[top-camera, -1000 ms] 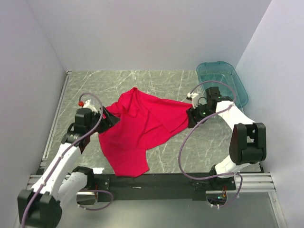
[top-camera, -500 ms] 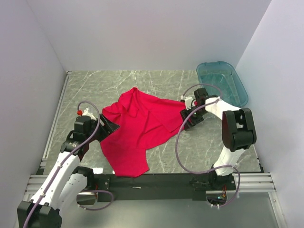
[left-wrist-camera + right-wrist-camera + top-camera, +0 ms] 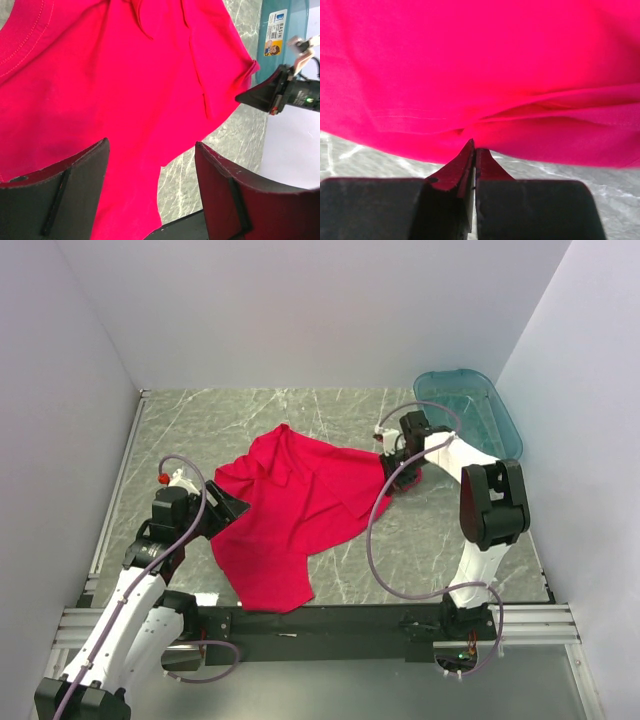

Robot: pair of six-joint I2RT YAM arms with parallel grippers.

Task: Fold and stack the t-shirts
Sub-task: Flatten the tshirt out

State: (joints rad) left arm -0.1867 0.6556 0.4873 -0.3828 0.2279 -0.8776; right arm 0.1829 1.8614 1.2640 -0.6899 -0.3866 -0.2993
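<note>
Folding-wise, basically nothing is done yet. The red t-shirt [image 3: 290, 510] lies in one rumpled layer around the middle of the table [image 3: 450, 540], a bit toward the left, with its bottom end reaching down near the near edge. No clean fold, no stack, and I only see this one shirt. My guess is it needs spreading flat first, then the folds, so nearly everything is left.

The right gripper [image 3: 472, 147] has its jaws pressed tight together, tips right at the hem on the shirt's right-hand edge. From the wrist view I honestly can't tell whether a pinch of cloth is caught between them or whether they're just touching it. The left gripper [image 3: 150, 150] hangs over the shirt's left edge with its jaws spread wide, holding nothing.

The shirt is soft plain knit with no print, a stitched collar band and hems, and shallow creases running across it. It looks floppy, so it'll probably drape and bunch when lifted. The table top is a hard, grey-green marble-look surface. A teal see-through plastic basin [image 3: 505, 425] with rounded corners sits at the far right corner, apart from the shirt.
</note>
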